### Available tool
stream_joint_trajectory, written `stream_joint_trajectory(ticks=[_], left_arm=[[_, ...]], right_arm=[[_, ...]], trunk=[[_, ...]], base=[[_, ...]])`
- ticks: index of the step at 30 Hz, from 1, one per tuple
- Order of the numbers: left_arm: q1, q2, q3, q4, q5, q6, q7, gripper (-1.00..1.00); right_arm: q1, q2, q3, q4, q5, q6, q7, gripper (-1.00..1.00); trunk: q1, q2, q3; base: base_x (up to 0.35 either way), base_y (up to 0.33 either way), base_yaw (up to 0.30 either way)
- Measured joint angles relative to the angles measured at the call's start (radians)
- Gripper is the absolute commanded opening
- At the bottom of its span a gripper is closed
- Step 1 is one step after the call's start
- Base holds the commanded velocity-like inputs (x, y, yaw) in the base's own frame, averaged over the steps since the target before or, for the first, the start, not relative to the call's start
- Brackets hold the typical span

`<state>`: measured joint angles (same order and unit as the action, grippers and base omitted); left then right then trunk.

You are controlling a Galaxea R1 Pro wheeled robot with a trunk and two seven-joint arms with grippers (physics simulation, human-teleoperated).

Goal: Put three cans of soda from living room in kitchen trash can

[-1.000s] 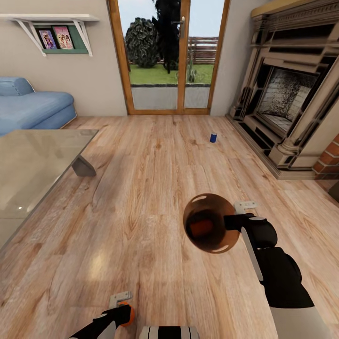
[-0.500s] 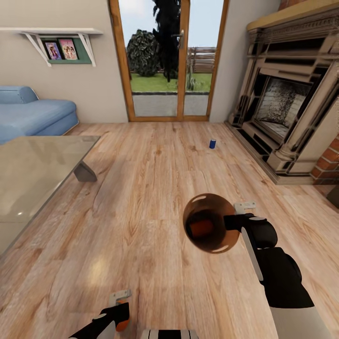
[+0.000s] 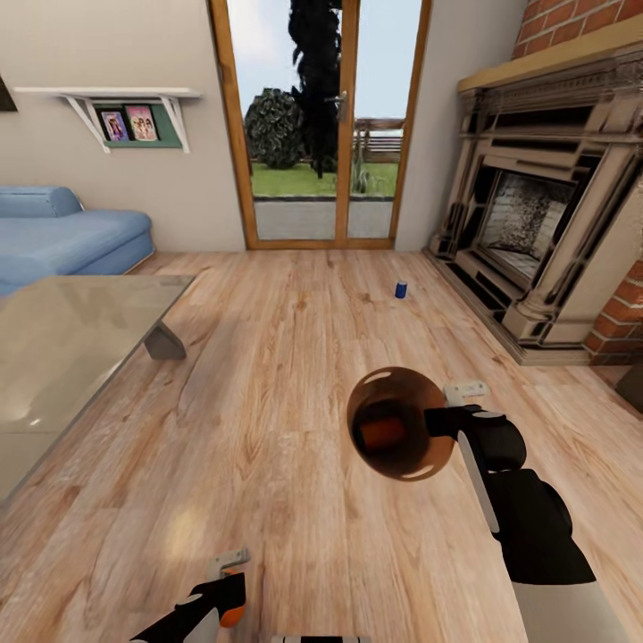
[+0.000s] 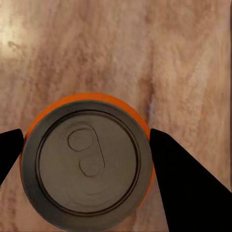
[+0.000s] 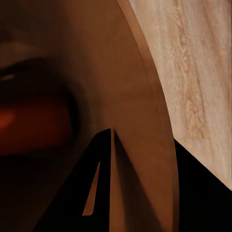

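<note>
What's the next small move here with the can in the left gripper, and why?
Probably swing the left gripper over to the trash can and drop its orange can in. The right gripper holds the bin by its rim, mouth up, with something orange already inside, and a blue can is on the floor by the fireplace.

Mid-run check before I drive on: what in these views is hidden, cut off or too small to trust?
- Blue can, head view: too small to read any label.
- Orange can inside the trash can, head view: dim, mostly hidden by the wall.
- Orange can, left wrist view: sides hidden; only its top shows.
- Left gripper, head view: cut by the bottom edge.
- Glass table: cut by the left edge.
</note>
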<state>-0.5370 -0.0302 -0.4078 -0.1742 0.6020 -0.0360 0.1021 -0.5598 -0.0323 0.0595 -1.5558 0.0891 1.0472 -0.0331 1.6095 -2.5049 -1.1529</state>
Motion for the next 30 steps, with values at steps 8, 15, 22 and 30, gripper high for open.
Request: stream_joint_trajectory(ticks=[8,15,22,30], left_arm=[[-0.001,0.005,0.001,-0.004,-0.001,0.016,-0.011,-1.0],[-0.002,0.008,0.003,-0.157,-0.002,0.118,-0.011,-1.0],[0.021,0.027,0.007,-0.527,0.001,0.313,0.041,-1.0],[0.029,0.053,0.01,-0.803,0.0,0.485,0.12,-1.0]], right_arm=[[0.0,0.0,0.01,0.013,0.002,0.0,0.0,-1.0],[0.0,0.001,0.021,0.035,0.0,0.0,-0.002,-1.0],[0.0,0.001,0.05,0.122,-0.008,0.0,-0.004,-1.0],[-0.004,0.002,0.055,0.275,0.014,0.0,-0.109,-1.0]], trunk=[[-0.004,0.002,0.031],[-0.007,0.003,0.058],[-0.013,0.012,0.084],[-0.044,0.068,0.109]], base=[[0.0,0.0,0.0],[0.0,0.0,0.0],[0.0,0.0,0.0],[0.0,0.0,0.0]])
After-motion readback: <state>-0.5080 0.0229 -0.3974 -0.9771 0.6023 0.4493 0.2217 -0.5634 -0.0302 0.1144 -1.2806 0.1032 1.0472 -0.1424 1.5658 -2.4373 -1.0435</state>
